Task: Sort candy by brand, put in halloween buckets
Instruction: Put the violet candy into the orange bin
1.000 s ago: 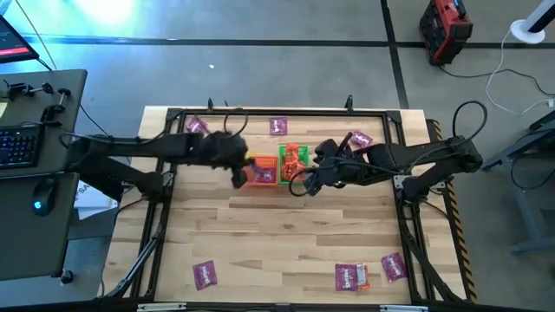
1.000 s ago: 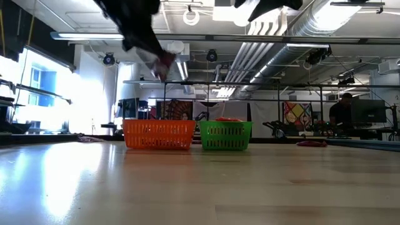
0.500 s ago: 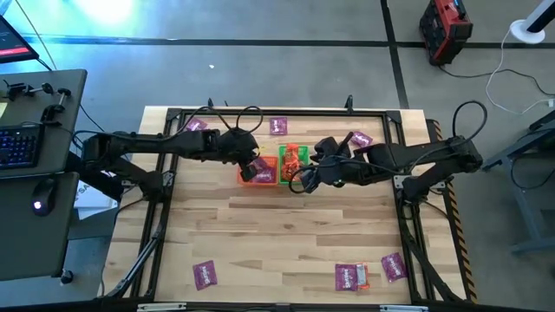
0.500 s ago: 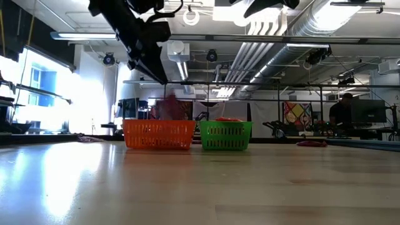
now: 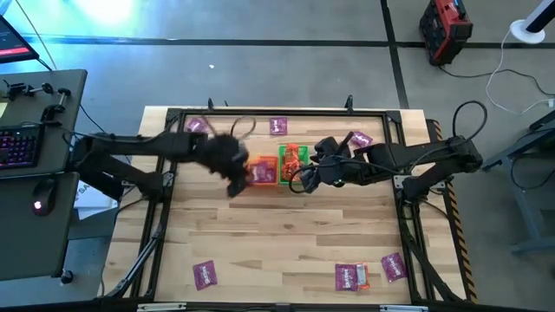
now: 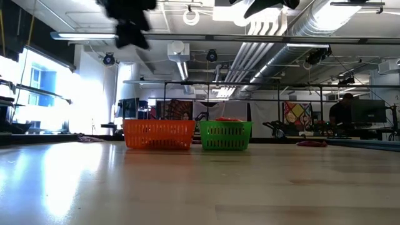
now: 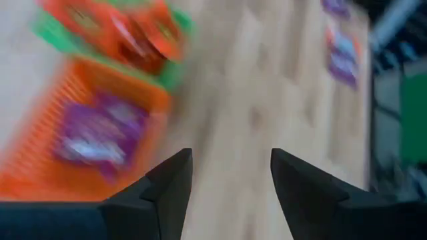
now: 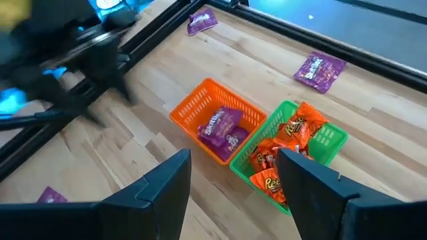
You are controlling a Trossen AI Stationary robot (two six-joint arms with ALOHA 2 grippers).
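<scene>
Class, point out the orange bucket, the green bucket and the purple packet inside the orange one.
Orange bucket (image 8: 189,105): right wrist view, on its rim.
Green bucket (image 8: 335,139): right wrist view, on its wall.
Purple packet (image 8: 221,128): right wrist view, on the wrapper's middle.

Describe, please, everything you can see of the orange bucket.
The orange bucket is a small rectangular plastic basket with slotted walls, standing upright on the wooden table, its side against the green bucket. Purple candy lies inside. The open left claw is near it, touching nothing.
</scene>
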